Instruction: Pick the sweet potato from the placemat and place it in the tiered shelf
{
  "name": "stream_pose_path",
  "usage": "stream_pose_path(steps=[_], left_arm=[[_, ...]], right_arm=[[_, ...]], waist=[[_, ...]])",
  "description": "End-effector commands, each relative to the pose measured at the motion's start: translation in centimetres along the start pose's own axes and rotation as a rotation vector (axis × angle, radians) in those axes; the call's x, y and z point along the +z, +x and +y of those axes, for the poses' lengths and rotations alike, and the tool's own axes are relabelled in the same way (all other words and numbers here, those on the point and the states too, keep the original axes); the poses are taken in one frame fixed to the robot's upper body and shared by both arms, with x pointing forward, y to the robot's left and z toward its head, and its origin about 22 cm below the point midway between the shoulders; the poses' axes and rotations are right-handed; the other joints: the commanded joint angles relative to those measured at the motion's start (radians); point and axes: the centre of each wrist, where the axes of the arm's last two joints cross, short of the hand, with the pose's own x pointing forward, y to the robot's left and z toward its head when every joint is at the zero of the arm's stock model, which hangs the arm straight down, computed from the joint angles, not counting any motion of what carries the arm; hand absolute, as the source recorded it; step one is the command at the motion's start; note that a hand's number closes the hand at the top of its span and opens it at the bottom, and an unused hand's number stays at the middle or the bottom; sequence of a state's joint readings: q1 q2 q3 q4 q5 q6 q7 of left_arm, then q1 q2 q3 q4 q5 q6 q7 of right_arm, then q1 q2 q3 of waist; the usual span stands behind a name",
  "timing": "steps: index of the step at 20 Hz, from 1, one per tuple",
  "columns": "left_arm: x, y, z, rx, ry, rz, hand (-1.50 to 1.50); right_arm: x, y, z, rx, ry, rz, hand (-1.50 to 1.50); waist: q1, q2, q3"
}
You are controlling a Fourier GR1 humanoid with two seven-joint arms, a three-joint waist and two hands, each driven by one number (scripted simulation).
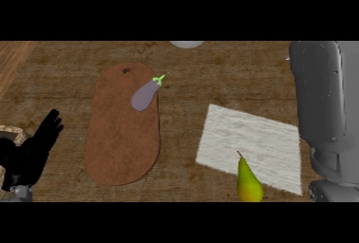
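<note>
No sweet potato and no tiered shelf show in the head view. The pale woven placemat [249, 144] lies right of centre. On its near edge stands a yellow-green pear [249, 182], stem pointing away. My left hand [32, 152] rests open at the left edge, fingers up, holding nothing. Along the right edge only my grey right forearm [326, 109] shows, reaching from the lower edge up to the top. Its hand is out of view.
A long brown cutting board [119, 147] lies left of the placemat, with a purple eggplant [145, 95] on its far part. A pale round object [186, 44] peeks in at the top edge. Something tan [10, 134] sits behind my left hand.
</note>
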State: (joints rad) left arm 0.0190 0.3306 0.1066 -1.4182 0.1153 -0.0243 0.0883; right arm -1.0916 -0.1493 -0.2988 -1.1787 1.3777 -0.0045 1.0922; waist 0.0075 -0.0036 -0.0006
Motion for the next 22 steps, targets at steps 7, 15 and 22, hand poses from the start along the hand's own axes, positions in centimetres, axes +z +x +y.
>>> stream_pose_path(steps=[7,15,22], left_arm=[[-0.6,0.3,0.4,-0.004,0.013,-0.004,0.00],[-0.3,0.4,-0.2,0.005,-0.009,-0.017,0.00],[-0.2,-0.3,0.9,0.002,0.008,0.007,0.00]], right_arm=[[0.4,3.4,-5.7,-0.037,-0.198,0.080,1.50],[-3.0,4.6,-9.0,0.130,-0.261,0.149,1.50],[-8.1,2.5,-9.9,0.177,-0.254,0.177,1.50]], waist=[[-0.003,0.003,0.000],[0.002,0.003,0.000],[0.003,0.007,0.000]])
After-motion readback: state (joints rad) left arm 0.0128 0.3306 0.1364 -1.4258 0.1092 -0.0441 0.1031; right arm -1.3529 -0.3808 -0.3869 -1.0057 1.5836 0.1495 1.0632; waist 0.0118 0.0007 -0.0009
